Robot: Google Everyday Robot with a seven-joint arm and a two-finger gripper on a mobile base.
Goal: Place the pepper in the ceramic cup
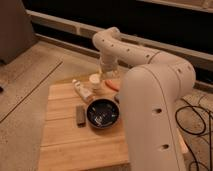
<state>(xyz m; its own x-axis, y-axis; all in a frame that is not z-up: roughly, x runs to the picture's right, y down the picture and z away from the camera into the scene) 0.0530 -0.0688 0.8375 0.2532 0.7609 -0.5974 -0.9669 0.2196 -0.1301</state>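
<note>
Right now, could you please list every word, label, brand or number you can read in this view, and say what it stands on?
None can be read.
No text shows on the white bottle, the ceramic cup, the dark bowl, the grey block, the wooden table or the robot arm.
The gripper, just behind the cup and the pepper, shows no marking either.
</note>
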